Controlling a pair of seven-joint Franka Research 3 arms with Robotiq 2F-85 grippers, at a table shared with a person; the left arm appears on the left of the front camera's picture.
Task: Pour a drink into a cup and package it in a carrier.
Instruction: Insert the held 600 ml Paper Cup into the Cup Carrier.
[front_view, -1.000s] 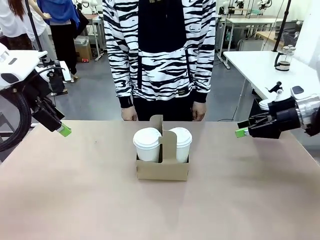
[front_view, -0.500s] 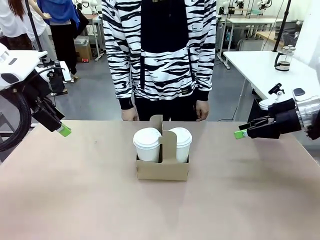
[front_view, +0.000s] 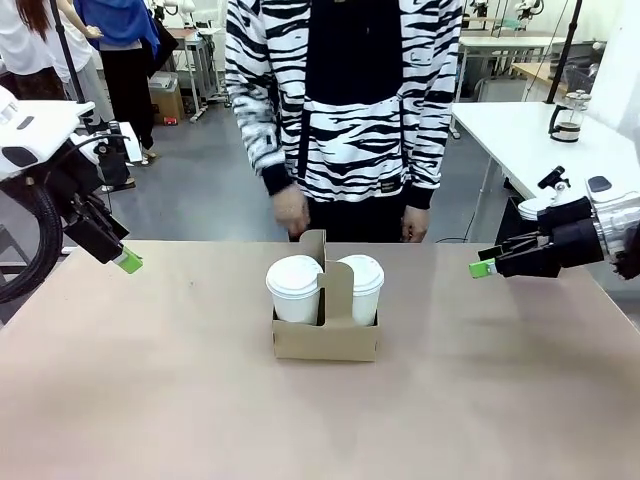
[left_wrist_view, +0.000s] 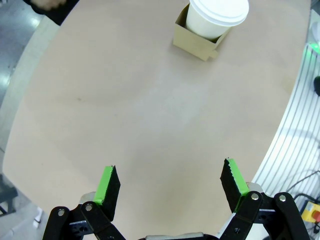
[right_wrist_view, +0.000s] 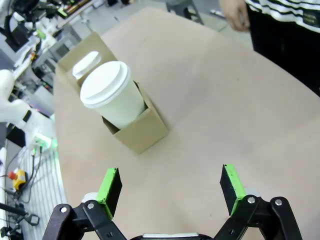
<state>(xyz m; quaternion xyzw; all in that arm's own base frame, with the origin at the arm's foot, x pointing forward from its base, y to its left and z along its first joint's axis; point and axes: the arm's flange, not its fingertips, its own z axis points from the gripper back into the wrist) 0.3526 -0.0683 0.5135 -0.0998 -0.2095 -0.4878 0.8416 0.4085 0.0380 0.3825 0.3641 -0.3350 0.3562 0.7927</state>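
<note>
Front view first, operator, reading left to right. Your left end effector (front_view: 127, 262) hangs at nine o'clock above the bench (front_view: 150, 400), exactly where it was a second ago; the left wrist view shows its green pads (left_wrist_view: 106, 184) spread fully apart with nothing between them. At the centre the carrier (front_view: 325, 337) sits unmoved, a lidded cup (front_view: 295, 289) in its left slot and its twin (front_view: 362, 288) in the right, either side of the upright handle panel. What has changed is at twelve o'clock: the person has shifted sideways, and one hand (front_view: 291, 211) has swung forward to hover just behind the handle panel, while the other hand (front_view: 415, 223) hangs at the far edge. At three o'clock your right end effector (front_view: 481, 268) has barely drifted; the right wrist view shows it wide open and empty too.

You can judge from this that both cups are capped and slotted, so the packaging looks done; the person may be about to take the carrier, so keep both arms clear.

As for materials, the carrier is matte brown cardboard, boxy with sharp folded corners. The cups are smooth white paper, tapered, under domed white plastic lids with raised rims. The bench is a flat, dull tan surface.
</note>
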